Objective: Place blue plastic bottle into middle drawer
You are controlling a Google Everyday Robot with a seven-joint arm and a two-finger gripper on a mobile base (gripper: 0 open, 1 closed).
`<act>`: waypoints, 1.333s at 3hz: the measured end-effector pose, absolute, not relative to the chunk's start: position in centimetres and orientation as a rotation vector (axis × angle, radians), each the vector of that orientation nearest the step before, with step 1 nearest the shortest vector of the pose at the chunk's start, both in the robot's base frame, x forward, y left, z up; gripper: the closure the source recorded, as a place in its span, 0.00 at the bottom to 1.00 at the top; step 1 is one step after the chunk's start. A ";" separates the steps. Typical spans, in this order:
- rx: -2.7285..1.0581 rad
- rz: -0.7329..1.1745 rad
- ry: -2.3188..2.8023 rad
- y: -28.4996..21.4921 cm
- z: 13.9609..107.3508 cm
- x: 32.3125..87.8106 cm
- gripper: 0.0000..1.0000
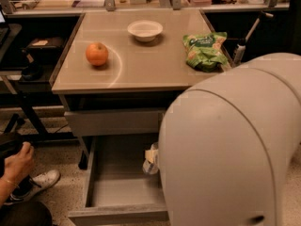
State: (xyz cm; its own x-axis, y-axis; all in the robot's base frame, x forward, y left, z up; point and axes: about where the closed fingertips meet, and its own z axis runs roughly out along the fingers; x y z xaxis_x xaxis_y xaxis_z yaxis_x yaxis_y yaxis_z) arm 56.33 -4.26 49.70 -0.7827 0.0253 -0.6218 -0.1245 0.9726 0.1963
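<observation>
The blue plastic bottle (pixel 150 160) shows only as a clear, pale-labelled sliver standing inside the open middle drawer (pixel 117 194), at its right side. My arm's big white shell (pixel 230 145) fills the right foreground and covers the rest of the bottle. My gripper is mostly hidden behind that shell, down in the drawer, holding the bottle. The drawer is pulled out toward me, and its smooth grey floor is bare on the left.
On the cabinet top (pixel 141 72) are an orange (pixel 97 54), a white bowl (pixel 145 30) and a green chip bag (pixel 205 50). A shut grey drawer front (pixel 115 121) sits above the open one. A person's hand (pixel 16 164) and shoe (pixel 40 180) are at the lower left.
</observation>
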 end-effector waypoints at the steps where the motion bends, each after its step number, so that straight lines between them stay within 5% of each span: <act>1: -0.041 0.239 2.449 -4.7 48.1 56.8 1.00; 4: 0.071 0.029 2.334 -7.7 47.0 57.9 1.00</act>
